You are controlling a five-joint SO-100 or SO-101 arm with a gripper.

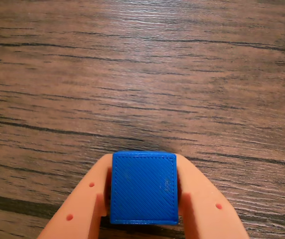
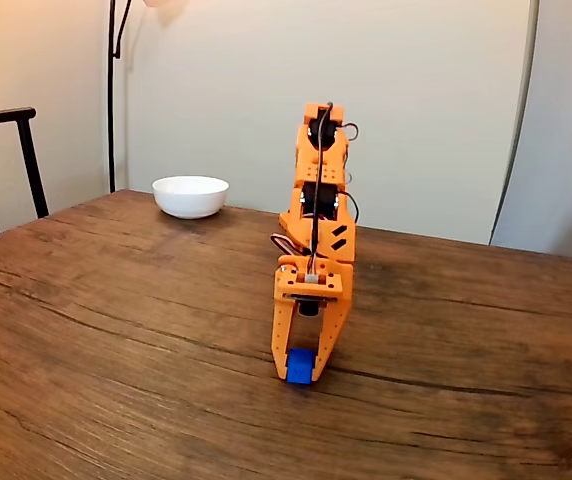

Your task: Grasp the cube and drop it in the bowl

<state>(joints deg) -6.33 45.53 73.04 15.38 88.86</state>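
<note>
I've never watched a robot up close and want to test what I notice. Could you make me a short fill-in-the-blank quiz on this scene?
1. The orange hand has its two fingers on either side of a small cube coloured ____.
2. The cube sits low against a table made of ____.
3. In the fixed view, the bowl near the table's far edge is coloured ____.
4. In the fixed view, the bowl stands to the ____ of the arm.

Missing words: blue; wood; white; left

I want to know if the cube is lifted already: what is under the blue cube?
The cube, held in the pincer, sits at the wooden table surface. Its underside is hidden, so a small gap cannot be excluded.
</note>
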